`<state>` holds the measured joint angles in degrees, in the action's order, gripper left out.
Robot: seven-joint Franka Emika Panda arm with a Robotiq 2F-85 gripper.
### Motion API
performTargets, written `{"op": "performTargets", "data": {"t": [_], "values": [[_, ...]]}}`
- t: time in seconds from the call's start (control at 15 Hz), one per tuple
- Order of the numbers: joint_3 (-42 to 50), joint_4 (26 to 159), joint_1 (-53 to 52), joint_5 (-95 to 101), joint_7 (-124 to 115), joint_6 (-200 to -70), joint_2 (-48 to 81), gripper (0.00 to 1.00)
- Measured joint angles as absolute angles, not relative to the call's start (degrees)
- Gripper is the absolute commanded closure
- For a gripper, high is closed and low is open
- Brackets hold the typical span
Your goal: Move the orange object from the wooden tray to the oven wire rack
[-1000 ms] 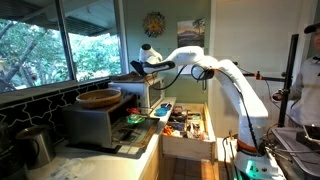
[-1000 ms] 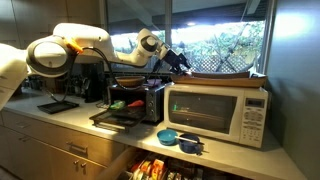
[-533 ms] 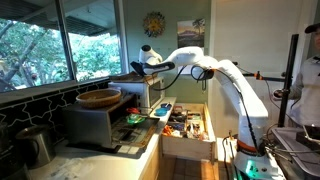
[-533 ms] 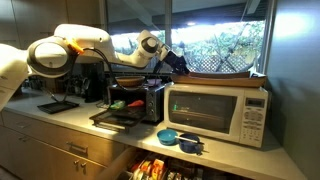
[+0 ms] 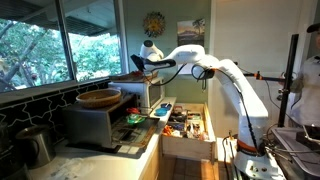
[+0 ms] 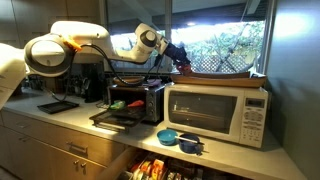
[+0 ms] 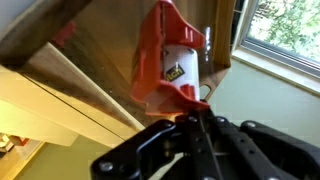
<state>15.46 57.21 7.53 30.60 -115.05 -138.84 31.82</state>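
One end of the orange object (image 7: 165,60) is pinched in your gripper (image 7: 193,110), long axis pointing straight ahead, close by the wooden tray (image 6: 228,74).

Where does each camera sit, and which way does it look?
In an exterior view, the camera stands at the counter's end, looking along it over the drawer; the arm shows.
In an exterior view, it faces the microwave and window; the arm shows.
Wrist view: looks past the fingers at the orange object.
All share that orange object.
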Motion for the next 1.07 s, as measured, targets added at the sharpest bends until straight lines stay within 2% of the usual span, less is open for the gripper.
{"op": "performTargets", "data": {"t": [0.33,0.67,1.07], "values": [[15.46,56.1,7.49,29.99,-113.96,-140.26,26.54,0.98],[9.05,58.4,7.39,22.86,-102.53,-139.48,19.96,0.98],[2.58,64.0,4.42,18.92,-96.5,-125.79,13.27,0.98]]}}
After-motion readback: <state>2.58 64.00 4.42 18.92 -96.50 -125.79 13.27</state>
